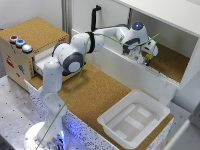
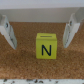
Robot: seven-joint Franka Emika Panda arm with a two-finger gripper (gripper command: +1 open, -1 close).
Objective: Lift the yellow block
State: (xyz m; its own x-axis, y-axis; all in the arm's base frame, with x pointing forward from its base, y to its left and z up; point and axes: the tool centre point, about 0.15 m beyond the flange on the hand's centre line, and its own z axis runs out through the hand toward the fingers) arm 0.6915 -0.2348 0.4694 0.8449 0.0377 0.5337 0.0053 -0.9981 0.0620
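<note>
At the exterior view's left we saw one wooden box (image 1: 22, 47) with three round buttons (image 1: 20, 43) on its top, standing on the cork-covered surface (image 1: 95, 95). Toward the middle, the single arm (image 1: 70, 55) reached across from its base to a recessed shelf (image 1: 172, 62). Low toward the exterior view's right sat one empty white tray (image 1: 134, 117), which we judged played no part in this lift.

Further right, the pincer (image 1: 148, 57) hung low inside the shelf. In the wrist view its two fingers (image 2: 7, 31) stood wide apart, gripping nothing. The one yellow block (image 2: 48, 46), marked with a dark letter N, rested on the cork between them, touching neither. We judged the fingers straddled it that way so that closing would catch its two opposite sides.
</note>
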